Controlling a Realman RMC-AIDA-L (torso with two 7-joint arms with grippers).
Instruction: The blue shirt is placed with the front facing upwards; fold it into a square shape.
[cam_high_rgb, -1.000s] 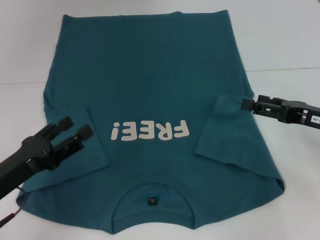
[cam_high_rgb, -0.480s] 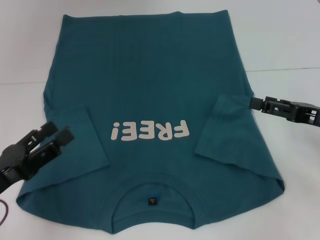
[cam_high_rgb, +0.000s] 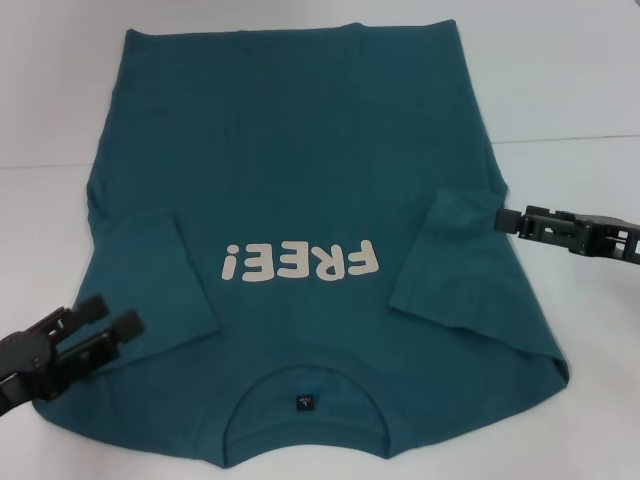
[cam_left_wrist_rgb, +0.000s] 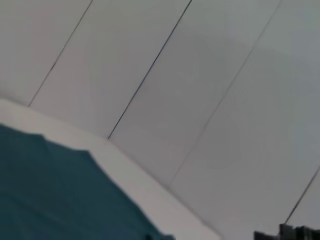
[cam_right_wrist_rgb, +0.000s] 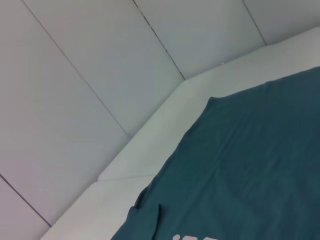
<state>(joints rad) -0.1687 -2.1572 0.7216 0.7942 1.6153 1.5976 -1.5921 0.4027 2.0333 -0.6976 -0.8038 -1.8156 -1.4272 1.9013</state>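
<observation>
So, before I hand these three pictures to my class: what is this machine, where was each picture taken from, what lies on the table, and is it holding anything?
It is a robot with two arms, each ending in a two-fingered gripper. The wide picture comes from a camera on its head, looking down at a white table. The other two come from cameras on the wrists, so they look tilted and show mostly wall panels and a corner of cloth.

On the table lies the blue shirt, front up, its white FREE! lettering reading upside down from the head. Both sleeves are folded in over the body.

The left gripper is at the shirt's near left corner, fingers apart. The right gripper is at the right edge by the folded sleeve. Neither holds anything.
</observation>
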